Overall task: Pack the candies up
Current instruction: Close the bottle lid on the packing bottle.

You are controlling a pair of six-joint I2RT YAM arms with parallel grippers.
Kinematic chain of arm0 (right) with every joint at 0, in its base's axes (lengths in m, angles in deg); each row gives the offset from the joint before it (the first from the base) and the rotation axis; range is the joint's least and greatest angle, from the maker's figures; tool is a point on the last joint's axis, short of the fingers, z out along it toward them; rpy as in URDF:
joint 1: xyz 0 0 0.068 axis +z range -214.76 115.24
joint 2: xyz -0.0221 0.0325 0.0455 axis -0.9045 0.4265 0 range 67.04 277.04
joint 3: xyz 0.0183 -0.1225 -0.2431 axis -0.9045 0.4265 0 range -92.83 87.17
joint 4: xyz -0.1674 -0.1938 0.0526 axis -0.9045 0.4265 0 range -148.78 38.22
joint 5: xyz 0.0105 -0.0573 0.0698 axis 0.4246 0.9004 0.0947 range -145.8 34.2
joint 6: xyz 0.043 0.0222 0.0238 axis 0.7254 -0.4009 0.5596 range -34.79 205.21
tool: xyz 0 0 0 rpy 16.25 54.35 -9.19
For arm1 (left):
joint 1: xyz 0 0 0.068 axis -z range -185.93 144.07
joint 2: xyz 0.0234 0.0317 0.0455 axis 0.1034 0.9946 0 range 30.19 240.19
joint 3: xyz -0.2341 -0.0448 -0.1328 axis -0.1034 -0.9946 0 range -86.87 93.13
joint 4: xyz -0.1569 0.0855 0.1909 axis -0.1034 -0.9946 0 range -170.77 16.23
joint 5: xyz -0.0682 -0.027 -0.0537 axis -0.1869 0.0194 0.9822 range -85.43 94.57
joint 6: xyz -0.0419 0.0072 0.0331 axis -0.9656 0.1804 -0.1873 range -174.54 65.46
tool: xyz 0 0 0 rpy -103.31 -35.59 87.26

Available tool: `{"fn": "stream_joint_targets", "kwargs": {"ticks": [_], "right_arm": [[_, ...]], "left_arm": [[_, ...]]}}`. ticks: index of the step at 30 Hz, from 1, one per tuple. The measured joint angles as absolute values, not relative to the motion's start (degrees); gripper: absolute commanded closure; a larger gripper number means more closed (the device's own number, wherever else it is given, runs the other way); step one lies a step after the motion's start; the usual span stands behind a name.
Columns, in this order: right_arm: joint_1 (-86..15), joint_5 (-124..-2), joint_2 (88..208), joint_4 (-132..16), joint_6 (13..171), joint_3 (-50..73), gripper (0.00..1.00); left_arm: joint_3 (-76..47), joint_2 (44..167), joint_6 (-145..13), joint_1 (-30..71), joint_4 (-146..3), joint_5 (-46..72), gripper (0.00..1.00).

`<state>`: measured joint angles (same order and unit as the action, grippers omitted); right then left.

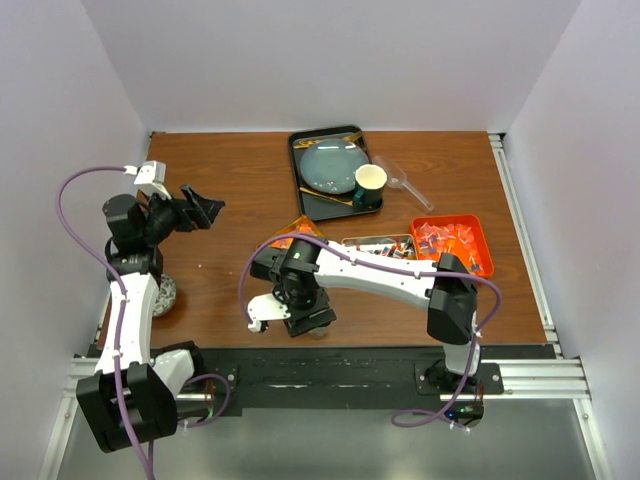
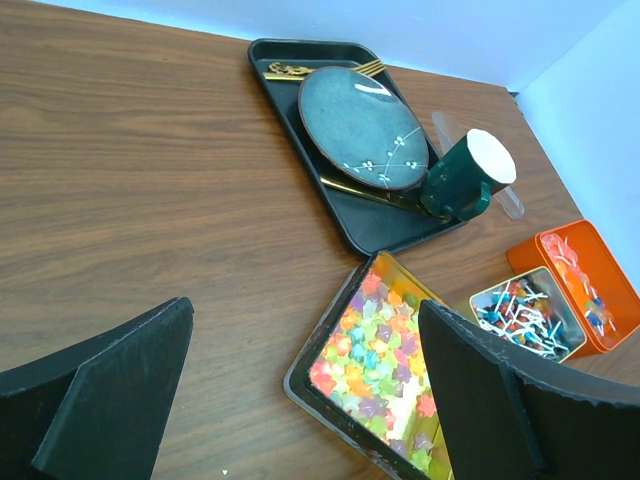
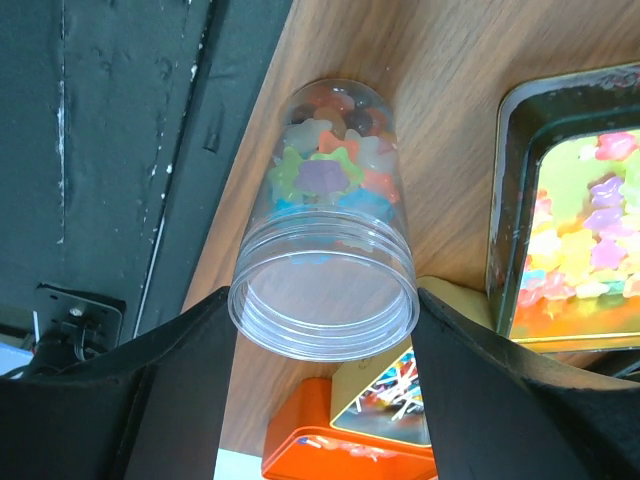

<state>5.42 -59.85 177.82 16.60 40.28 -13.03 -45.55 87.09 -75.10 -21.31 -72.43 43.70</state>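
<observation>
Left wrist view: my left claw [image 2: 305,320] hangs wide open, with the star candies [image 2: 375,350] in their tin [image 2: 325,320] ahead and to its right. My right claw [image 3: 322,295] grips a clear jar [image 3: 330,200], part-filled, mouth toward the wrist, long axis straight out. That tin lies just beyond it, nearer this arm, I judge.

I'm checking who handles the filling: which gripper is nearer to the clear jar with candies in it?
Right. The right gripper holds the clear jar between its fingers at the near edge of the table; the left gripper hangs open, well away on the left.
</observation>
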Motion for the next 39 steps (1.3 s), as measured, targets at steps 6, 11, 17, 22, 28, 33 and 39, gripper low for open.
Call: {"fn": "stream_joint_targets", "kwargs": {"ticks": [6, 11, 17, 22, 28, 33, 39], "right_arm": [[5.8, -59.5, 178.1, 16.7, 40.8, -13.2, 0.01], [5.7, -59.5, 177.5, 16.4, 42.4, -11.3, 0.01], [2.5, -60.1, 172.4, 17.4, 43.5, -10.1, 0.01], [-9.0, -61.7, 166.5, 17.7, 44.4, -11.0, 0.01], [-25.1, -59.3, 161.5, 17.3, 47.4, -12.6, 0.01], [-25.8, -57.5, 157.3, 16.2, 52.1, -11.3, 0.01], [-30.9, -53.6, 156.0, 12.7, 56.8, -10.6, 0.01]], "left_arm": [[-46.5, 86.3, -75.4, -21.4, -71.3, 43.9, 0.0], [-48.9, 84.5, -76.1, -21.7, -69.5, 44.6, 0.0], [-55.3, 82.8, -75.9, -21.3, -63.3, 49.9, 0.0], [-53.8, 83.1, -64.1, -17.2, -75.2, 56.4, 0.02], [-41.9, 87.1, -30.4, -8.4, -103.5, 60.0, 0.12], [-38.7, 96.0, -1.8, -6.3, -122.6, 59.5, 0.14], [-43.5, 94.5, 7.5, 3.9, -125.8, 59.3, 0.16]]}}
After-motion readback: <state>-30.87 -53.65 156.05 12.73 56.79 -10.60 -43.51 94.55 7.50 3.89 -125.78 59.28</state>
